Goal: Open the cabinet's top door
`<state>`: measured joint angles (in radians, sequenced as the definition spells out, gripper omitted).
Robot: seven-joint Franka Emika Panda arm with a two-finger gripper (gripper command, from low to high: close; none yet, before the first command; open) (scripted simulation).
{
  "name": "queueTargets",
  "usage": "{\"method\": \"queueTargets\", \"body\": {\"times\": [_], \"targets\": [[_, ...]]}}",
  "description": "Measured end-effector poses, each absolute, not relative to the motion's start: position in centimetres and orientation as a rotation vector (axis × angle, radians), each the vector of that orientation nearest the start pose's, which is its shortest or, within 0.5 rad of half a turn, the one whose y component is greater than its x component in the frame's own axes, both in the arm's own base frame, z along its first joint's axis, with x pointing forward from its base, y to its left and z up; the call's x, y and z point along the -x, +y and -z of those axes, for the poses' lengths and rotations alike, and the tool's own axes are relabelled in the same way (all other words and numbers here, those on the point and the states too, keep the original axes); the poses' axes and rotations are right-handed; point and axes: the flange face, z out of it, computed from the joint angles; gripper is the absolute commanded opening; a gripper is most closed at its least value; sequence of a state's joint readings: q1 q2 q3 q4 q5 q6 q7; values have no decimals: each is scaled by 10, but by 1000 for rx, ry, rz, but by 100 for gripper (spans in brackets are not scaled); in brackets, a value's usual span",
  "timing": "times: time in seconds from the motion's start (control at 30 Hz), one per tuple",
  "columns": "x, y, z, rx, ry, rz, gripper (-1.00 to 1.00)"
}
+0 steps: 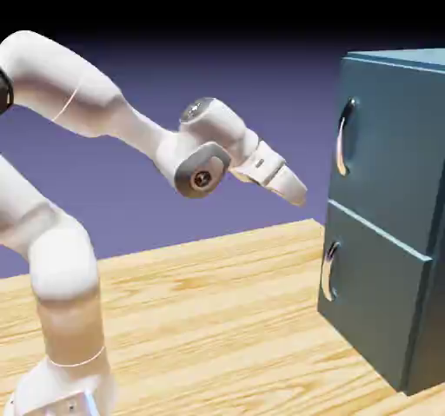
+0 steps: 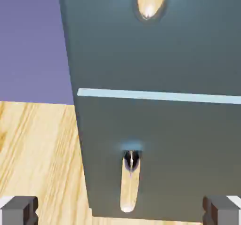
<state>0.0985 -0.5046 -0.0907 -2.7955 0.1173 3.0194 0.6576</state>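
Note:
The dark teal cabinet [image 1: 401,60] stands at the right of the exterior view. Its top door [image 1: 391,145] is flush and carries a vertical curved silver handle [image 1: 344,136]. My gripper [image 1: 298,195] hangs in the air left of that door, a short gap away and slightly below the handle, pointing right and downward. In the hand view the top door [image 2: 164,50] fills the upper part, with its handle [image 2: 149,1] at the top edge. The two grey fingertips [image 2: 19,210] sit far apart at the bottom corners with nothing between them, so the gripper is open.
The shorter lower panel [image 1: 374,293] has its own silver handle [image 1: 328,271], which lies nearly straight ahead in the hand view as the lower handle [image 2: 129,182]. A pale seam [image 2: 160,96] divides the two panels. The wooden table [image 1: 217,319] spreads beneath the arm.

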Motion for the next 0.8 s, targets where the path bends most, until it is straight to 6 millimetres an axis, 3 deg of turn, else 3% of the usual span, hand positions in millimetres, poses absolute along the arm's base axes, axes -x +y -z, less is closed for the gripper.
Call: {"method": "queueTargets", "body": {"times": [0.23,0.5,0.8], "targets": [[-416,-26,-365,2453,1116,591,0],[-416,-44,-285,2442,1252,335,0],[-403,-68,-226,2438,1397,248,0]]}}
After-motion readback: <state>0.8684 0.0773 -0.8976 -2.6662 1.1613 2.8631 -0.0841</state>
